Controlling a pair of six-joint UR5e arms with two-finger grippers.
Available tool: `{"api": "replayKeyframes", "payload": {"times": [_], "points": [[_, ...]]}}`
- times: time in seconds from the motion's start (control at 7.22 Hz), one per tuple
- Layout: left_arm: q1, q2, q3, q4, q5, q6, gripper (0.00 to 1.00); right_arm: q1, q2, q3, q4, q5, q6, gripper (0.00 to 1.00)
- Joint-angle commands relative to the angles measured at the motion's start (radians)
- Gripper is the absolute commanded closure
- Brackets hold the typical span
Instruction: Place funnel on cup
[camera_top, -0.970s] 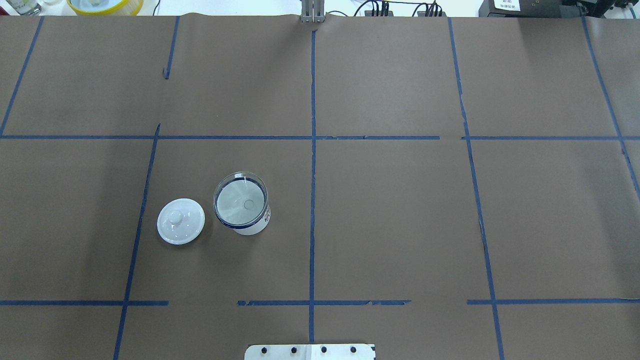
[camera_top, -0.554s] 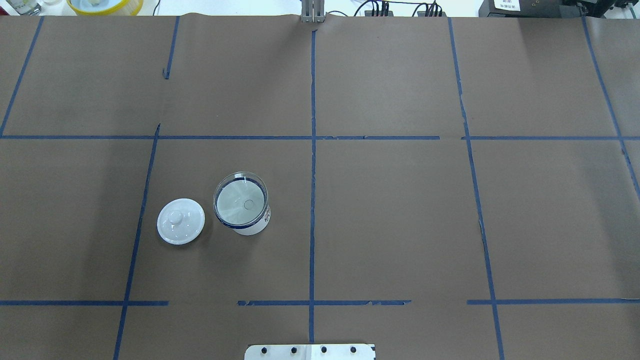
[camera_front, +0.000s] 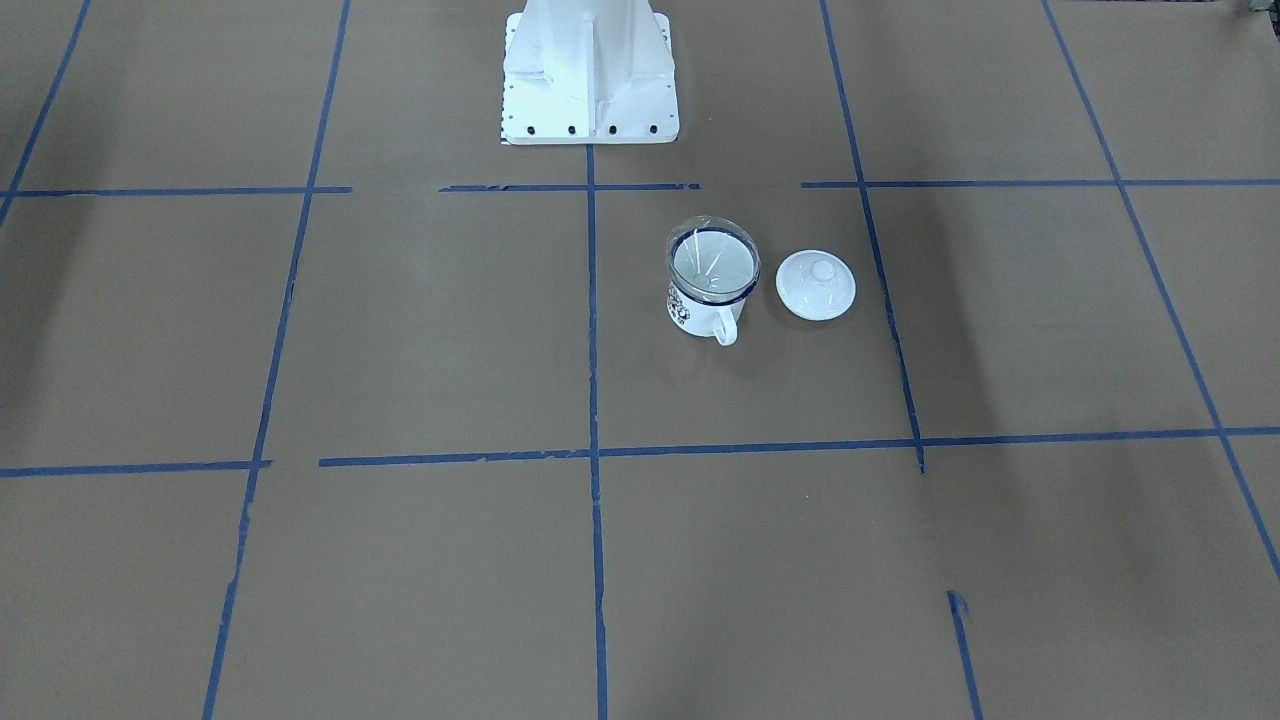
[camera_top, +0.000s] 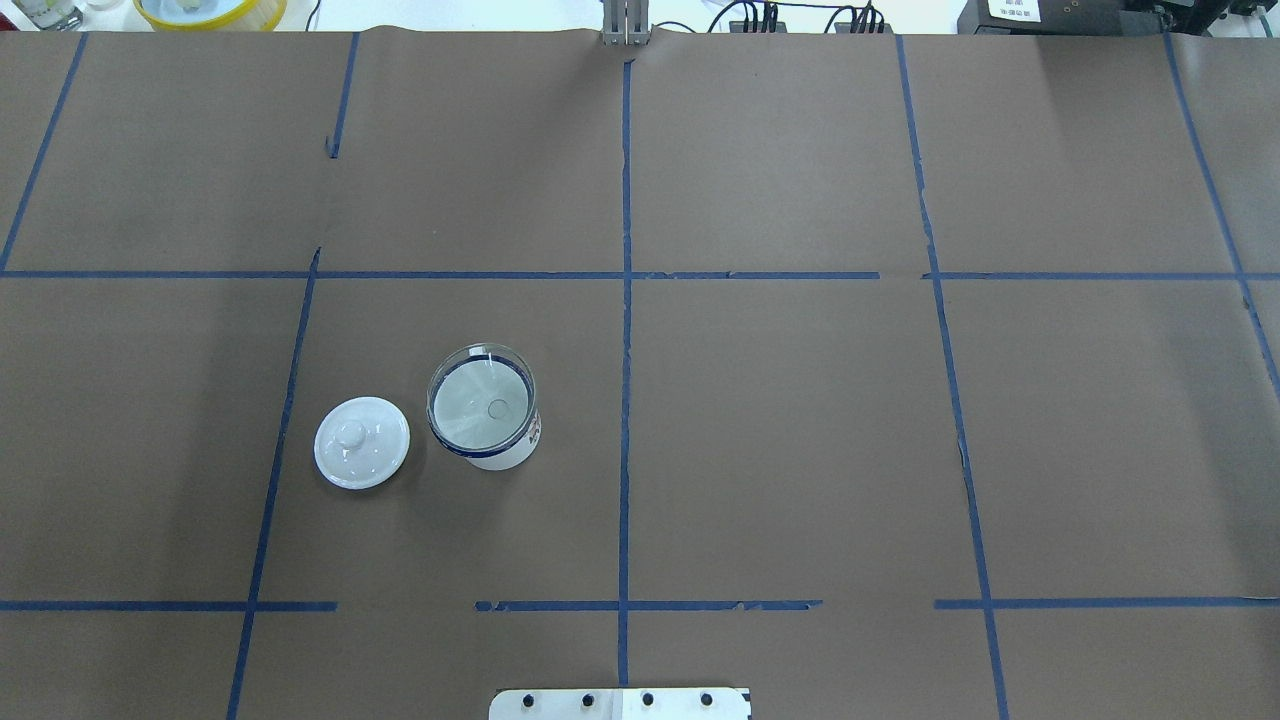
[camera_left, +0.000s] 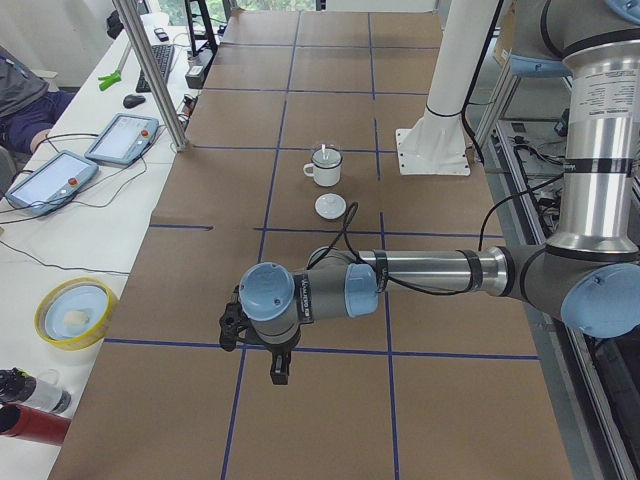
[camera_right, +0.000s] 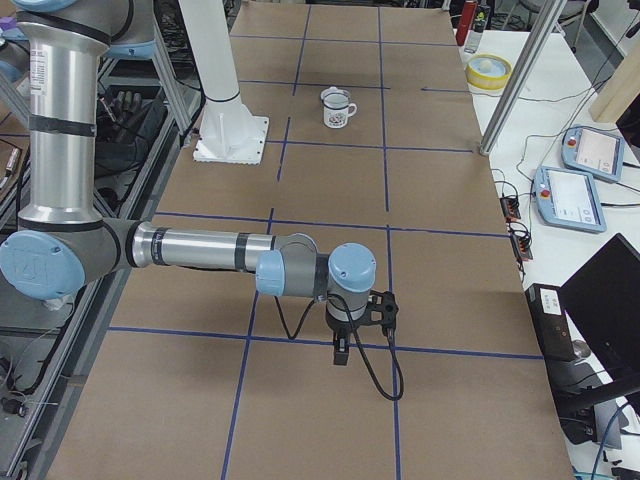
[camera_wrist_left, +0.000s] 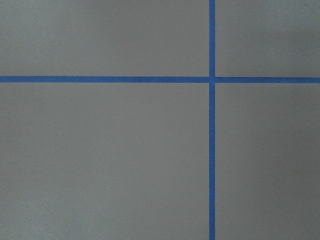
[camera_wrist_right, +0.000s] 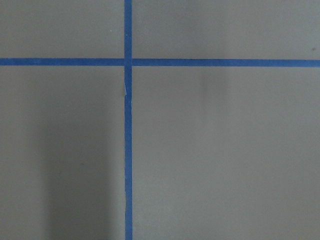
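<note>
The clear funnel (camera_top: 481, 400) sits mouth-up in the white mug (camera_top: 497, 456) with the dark blue rim, left of the table's middle. Both also show in the front view: funnel (camera_front: 712, 262), mug (camera_front: 690, 312) with its handle toward the camera. Neither gripper is near them. The left gripper (camera_left: 279, 371) hangs over the table's left end and the right gripper (camera_right: 341, 353) over its right end. Both show only in the side views, so I cannot tell whether they are open or shut. The wrist views show only brown paper and blue tape.
A round white domed lid (camera_top: 362, 442) with a knob lies beside the mug, on its left in the overhead view. The robot's white base (camera_front: 588, 75) stands at the near middle edge. A yellow bowl (camera_left: 75, 312) and tablets (camera_left: 120, 135) lie past the far edge.
</note>
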Motion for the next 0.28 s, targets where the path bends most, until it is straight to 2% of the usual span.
{"api": "replayKeyframes", "payload": {"times": [0.0, 0.14], "points": [[0.000, 0.000, -0.001, 0.000, 0.000, -0.002, 0.00, 0.000, 0.000, -0.001, 0.000, 0.000, 0.000, 0.00], [0.000, 0.000, -0.001, 0.000, 0.000, -0.002, 0.00, 0.000, 0.000, 0.000, 0.000, 0.000, 0.000, 0.00]]}}
